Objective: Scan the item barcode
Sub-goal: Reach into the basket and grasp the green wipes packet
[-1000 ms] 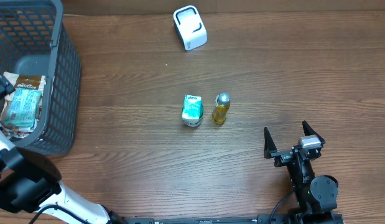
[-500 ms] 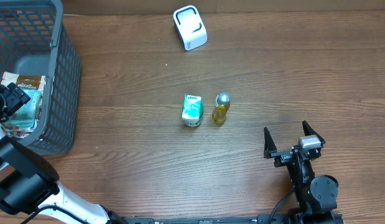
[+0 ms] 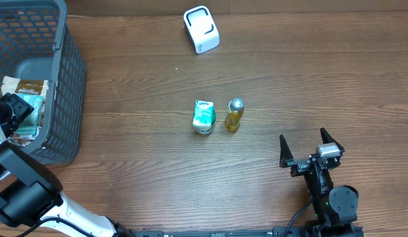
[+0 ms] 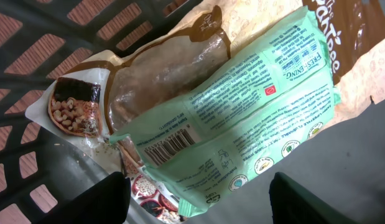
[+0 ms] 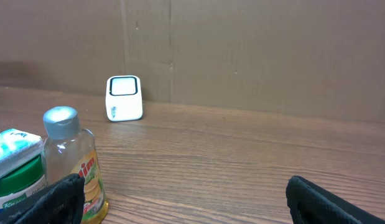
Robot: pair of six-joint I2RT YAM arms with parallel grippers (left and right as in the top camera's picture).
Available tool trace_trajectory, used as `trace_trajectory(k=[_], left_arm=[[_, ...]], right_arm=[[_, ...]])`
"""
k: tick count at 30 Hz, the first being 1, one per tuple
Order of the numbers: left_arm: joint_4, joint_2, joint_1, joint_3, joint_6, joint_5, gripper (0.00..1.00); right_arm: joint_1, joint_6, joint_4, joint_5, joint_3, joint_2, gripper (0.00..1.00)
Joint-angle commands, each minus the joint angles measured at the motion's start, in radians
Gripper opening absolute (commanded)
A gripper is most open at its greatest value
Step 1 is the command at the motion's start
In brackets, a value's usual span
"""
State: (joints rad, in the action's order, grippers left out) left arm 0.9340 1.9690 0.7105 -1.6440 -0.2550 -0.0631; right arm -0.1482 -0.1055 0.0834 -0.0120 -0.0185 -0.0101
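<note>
My left gripper is spread over the green packet in the basket. Its barcode shows, but its words are blurry. My right gripper is spread too.

Right end effector black — left arm black-white.
</note>
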Motion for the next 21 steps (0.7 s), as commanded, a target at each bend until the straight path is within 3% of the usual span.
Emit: trace_trajectory(k=[1,21], left_arm=[[-0.008,0.000,0.005,0.004,-0.015,0.008,0.68],[-0.154,0.000,0.005,0.121,-0.015,-0.019,0.66]], right_arm=[[0.003,-0.004,-0.002,-0.010,0.011,0.007,1.00],[0.003,-0.004,-0.002,-0.010,0.011,0.007,1.00]])
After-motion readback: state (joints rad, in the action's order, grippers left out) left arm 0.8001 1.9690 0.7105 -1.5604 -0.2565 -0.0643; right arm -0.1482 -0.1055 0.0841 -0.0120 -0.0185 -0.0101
